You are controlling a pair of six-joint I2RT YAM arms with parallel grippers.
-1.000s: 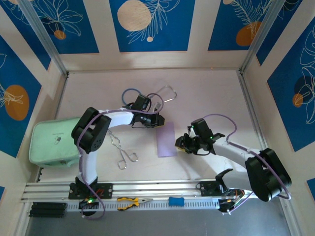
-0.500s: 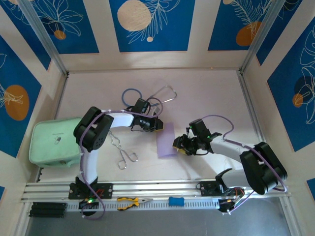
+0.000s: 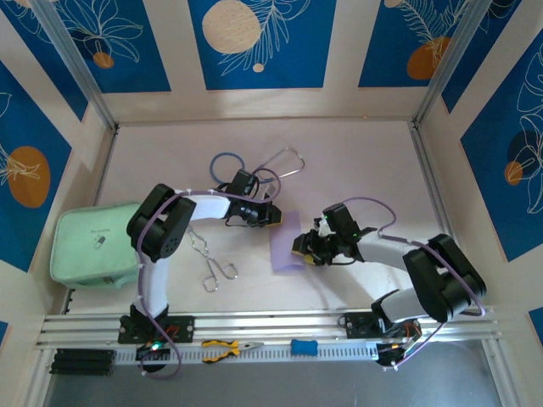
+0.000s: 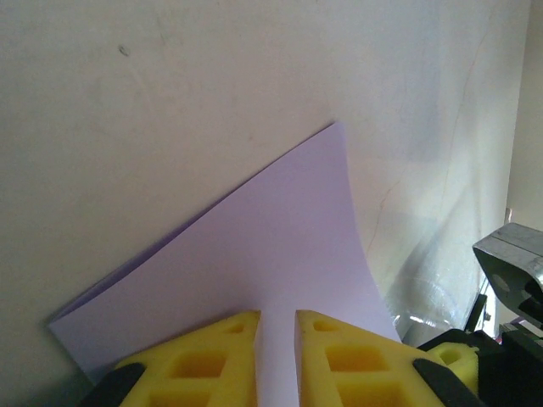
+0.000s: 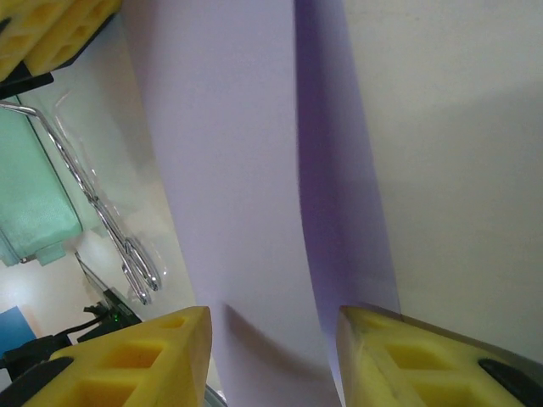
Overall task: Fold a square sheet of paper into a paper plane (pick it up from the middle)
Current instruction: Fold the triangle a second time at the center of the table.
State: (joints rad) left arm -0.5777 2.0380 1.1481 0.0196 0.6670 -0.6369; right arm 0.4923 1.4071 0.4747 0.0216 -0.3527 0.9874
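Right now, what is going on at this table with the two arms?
A two-armed robot is working on the square sheet of paper, pale lilac, which lies doubled over on the table. The left pincer, pads almost together, sits on its far edge; whether it pinches or only presses, I cannot tell. The right pincer stands open at its right side. No plane shape yet.

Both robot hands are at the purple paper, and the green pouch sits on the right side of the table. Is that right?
Not quite. The green pouch sits on the left side of the table, as the top external view shows. The left gripper and right gripper are both at the purple paper.
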